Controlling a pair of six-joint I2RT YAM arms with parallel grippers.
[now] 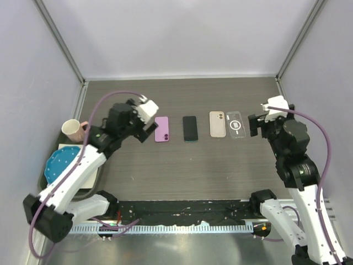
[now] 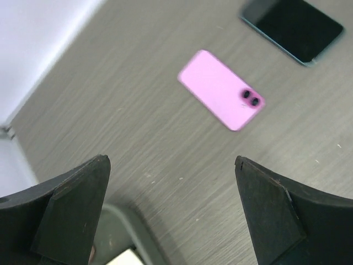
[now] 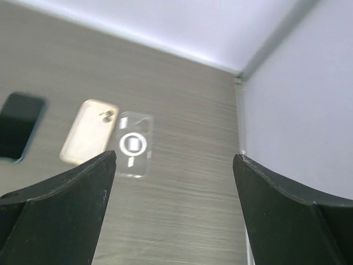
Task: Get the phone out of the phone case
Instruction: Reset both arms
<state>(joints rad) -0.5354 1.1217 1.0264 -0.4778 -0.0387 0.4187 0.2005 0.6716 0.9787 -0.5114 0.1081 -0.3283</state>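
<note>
You've got a row mid-table [image 1: 182, 171]: pink phone [image 1: 161, 128], black phone [image 1: 190, 128], beige phone [image 1: 217, 124], clear case [image 1: 235, 125]. Can't tell which phone is cased. L gripper [image 1: 146, 130] hangs beside pink, R gripper [image 1: 255, 125] beside the case; both wide open, empty. Cup [image 1: 70, 130] and plate [image 1: 58, 163] sit far left. Grey woodgrain top, pale walls [image 1: 176, 33].

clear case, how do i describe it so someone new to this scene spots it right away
On the grey wood-grain table, four flat things lie in a row across the middle. The clear case is at the row's right end, next to the beige phone and nearest the right gripper. Only it is see-through, with a white ring in its middle.
</note>
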